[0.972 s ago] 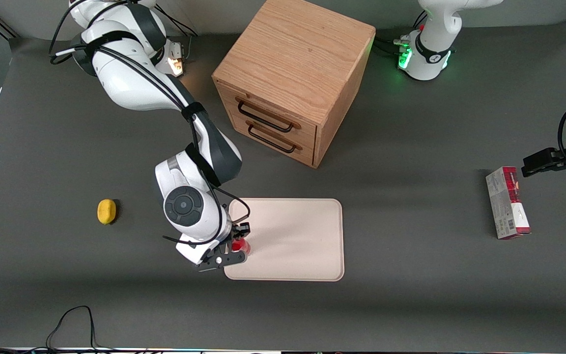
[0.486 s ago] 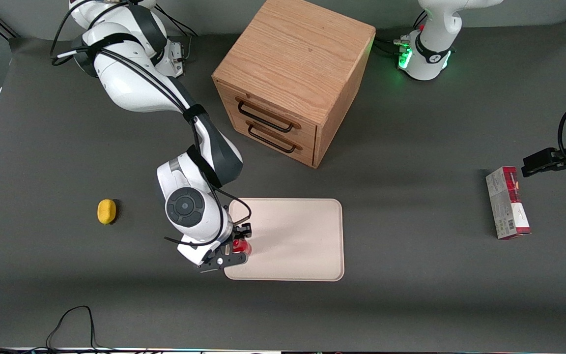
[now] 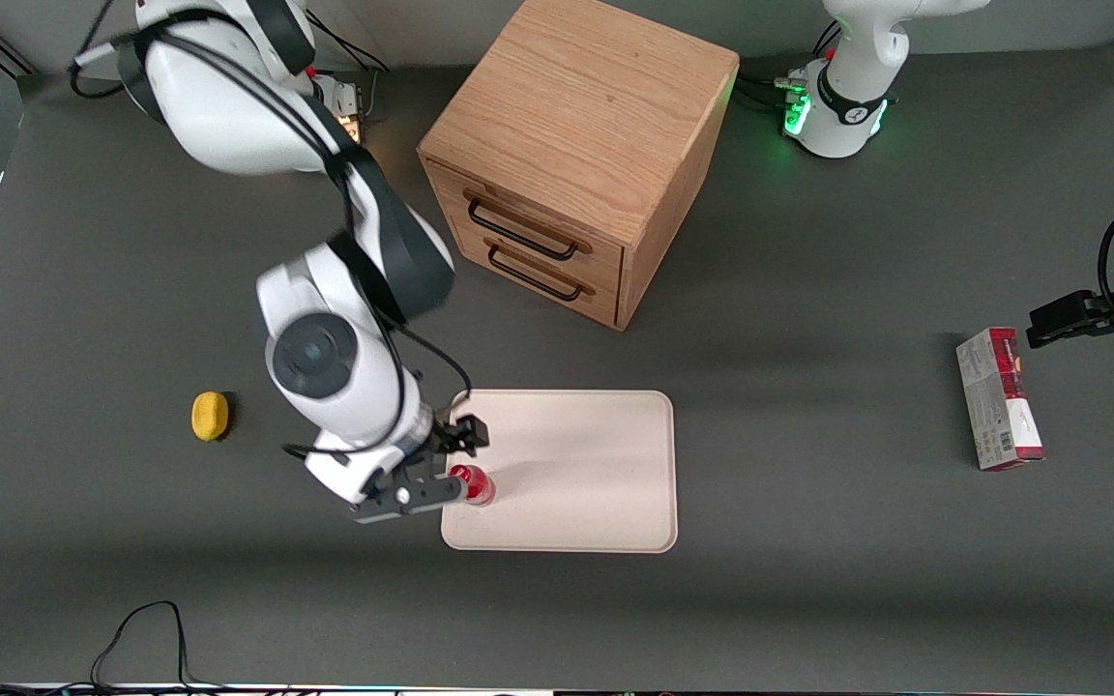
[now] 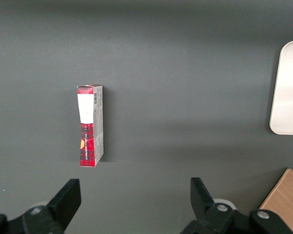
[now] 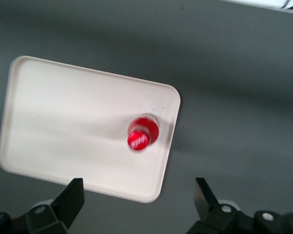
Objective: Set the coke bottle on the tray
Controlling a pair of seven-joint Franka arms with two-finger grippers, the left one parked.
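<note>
Front view: bottle (image 3: 473, 485) stands upright on the tray (image 3: 596, 474), near the tray edge toward the working arm's end. Gripper (image 3: 457, 464) sits above and just to the side of the bottle, fingers spread, holding nothing; one finger farther from the camera than the bottle, one nearer. Lemon (image 3: 210, 416) lies on the table well apart toward the working arm's end; carton (image 3: 999, 398) toward the parked arm's end; drawer cabinet (image 3: 576, 159) farther from the camera than the tray.

Left wrist view: carton (image 4: 90, 125) flat on the table; one rounded end of the tray (image 4: 288, 87) visible. Nothing of the bottle here.

Right wrist view: looking straight down on the bottle (image 5: 142, 134), red cap up, wholly inside the tray (image 5: 53, 126) rim but close to one short edge. Both fingers (image 5: 71, 200) wide apart, clear of the bottle.

Judgement: placement looks done; the step in hand is the retreat. Best to lift straight up with the fingers wide, no sideways drift until above the cap. The bottle is slim and near the rim, so a graze would likely tip it off.
</note>
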